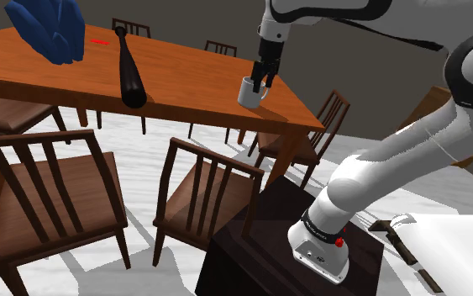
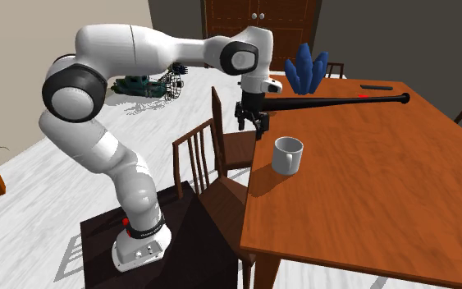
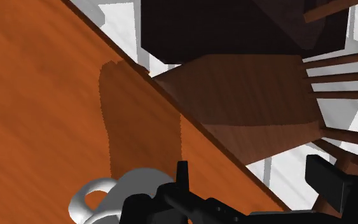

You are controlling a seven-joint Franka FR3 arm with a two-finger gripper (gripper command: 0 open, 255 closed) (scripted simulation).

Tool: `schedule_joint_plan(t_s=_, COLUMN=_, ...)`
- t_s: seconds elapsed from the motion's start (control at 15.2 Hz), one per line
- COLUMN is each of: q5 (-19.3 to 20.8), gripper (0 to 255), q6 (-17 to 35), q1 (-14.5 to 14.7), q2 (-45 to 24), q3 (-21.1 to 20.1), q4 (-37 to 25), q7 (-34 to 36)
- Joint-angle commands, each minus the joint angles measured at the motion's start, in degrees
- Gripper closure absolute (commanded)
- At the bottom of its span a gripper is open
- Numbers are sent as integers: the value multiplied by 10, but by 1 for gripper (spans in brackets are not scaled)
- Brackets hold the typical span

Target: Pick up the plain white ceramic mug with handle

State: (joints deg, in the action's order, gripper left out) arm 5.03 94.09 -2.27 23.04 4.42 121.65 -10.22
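My gripper [image 3: 254, 170] wide open, holding nothing, above table [image 1: 184, 88] edge. Mug [image 3: 117, 194] upright on table near that edge, just outside my fingers [image 3: 329, 183], beside one and not between them.

Risks, as I judge:
- closing here grabs air
- descending here, near finger clips rim, tips or shoves mug
- far finger hangs past edge, may strike table

Mug looks empty in second exterior view; no spill risk.
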Motion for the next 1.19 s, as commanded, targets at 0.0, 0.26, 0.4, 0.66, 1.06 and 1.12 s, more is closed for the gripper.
schedule_joint_plan(t_s=0.0, q5=-4, gripper=0, q6=10, q1=-3, q2=-40, q3=12, q4=-34, q7=-15)
schedule_joint_plan(t_s=0.26, q5=-20, gripper=0, q6=24, q1=-10, q2=-122, q3=35, q4=-110, q7=-46)
schedule_joint_plan(t_s=0.4, q5=-31, gripper=0, q6=27, q1=-15, q2=-165, q3=45, q4=-153, q7=-62)
schedule_joint_plan(t_s=0.66, q5=-35, gripper=0, q6=50, q1=-17, q2=-177, q3=47, q4=-143, q7=-67)
schedule_joint_plan(t_s=1.06, q5=-35, gripper=0, q6=86, q1=-17, q2=-179, q3=48, q4=-109, q7=-66)
schedule_joint_plan(t_s=1.12, q5=-35, gripper=255, q6=86, q1=-17, q2=-178, q3=48, q4=-107, q7=-66)
